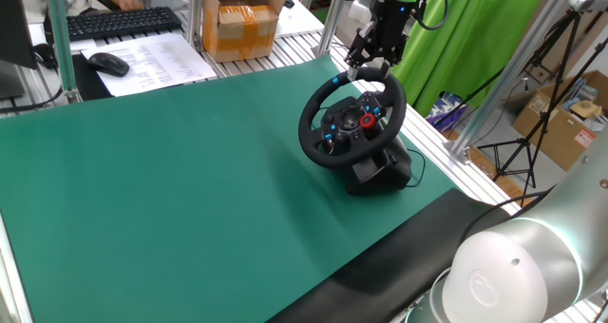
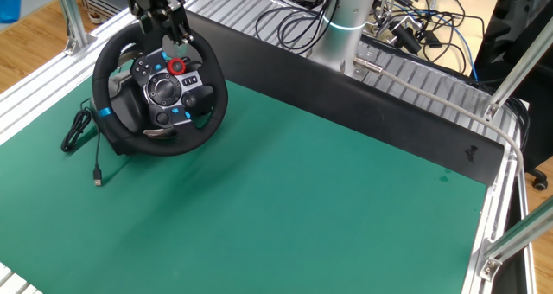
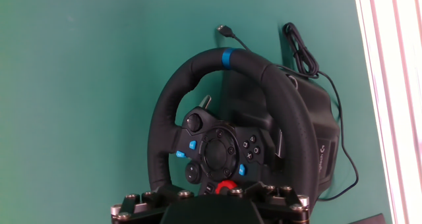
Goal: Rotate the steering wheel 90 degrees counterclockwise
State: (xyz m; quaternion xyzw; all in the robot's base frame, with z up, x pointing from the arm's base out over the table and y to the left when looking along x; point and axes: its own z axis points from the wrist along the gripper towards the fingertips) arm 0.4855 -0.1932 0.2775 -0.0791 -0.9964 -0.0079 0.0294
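The steering wheel [image 1: 352,116] stands on its black base [image 1: 378,168] on the green mat [image 1: 171,190], close to the mat's edge where the bare metal table slats begin. The rim is black, with a blue stripe [image 3: 227,56]; in the hand view that stripe sits at the top of the picture, on the far side of the rim from the gripper. In the other fixed view the same stripe shows at the left side of the wheel [image 2: 160,91]. A red knob [image 2: 176,66] lies on the hub on the side toward the gripper, and small blue buttons ring the round centre plate.

The gripper [image 1: 370,69] hangs directly over the wheel, at the part of the rim opposite the stripe. From one fixed view its fingers point down toward the rim there, and from the other fixed view the gripper [image 2: 173,36] appears in line with the rim just beside the red knob. Whether the fingers are pressed onto the rim, around it or clear of it, I cannot tell; the hand view shows only the metal bar of the hand at the bottom edge.

A black cable [image 2: 83,131] runs from the base and lies looped on the mat just beside the wheel, its plug [image 3: 226,31] resting free on the mat beyond the stripe.
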